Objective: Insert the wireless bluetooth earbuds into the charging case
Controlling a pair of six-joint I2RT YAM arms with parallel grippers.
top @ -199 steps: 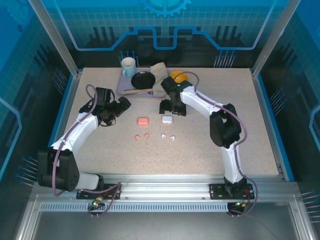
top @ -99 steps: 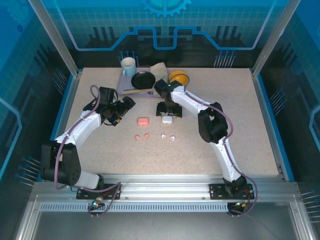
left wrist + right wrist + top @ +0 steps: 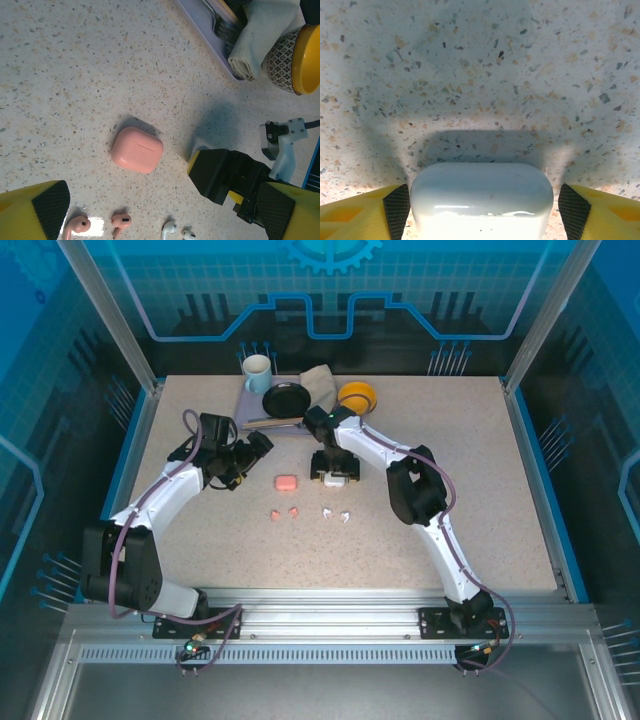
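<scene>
The right gripper (image 3: 485, 210) straddles the white charging case (image 3: 481, 187), jaws not yet clenched — a lopsided pinch could squirt it sideways.

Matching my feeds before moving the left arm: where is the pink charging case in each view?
Top external: pink charging case just left of mid-frame, left of the white case.
Left wrist: mid-frame, above the pink earbuds.
Right wrist: this camera faces the white case between its own pads.
Shared landmark: the right tool, straddling the white case.
</scene>
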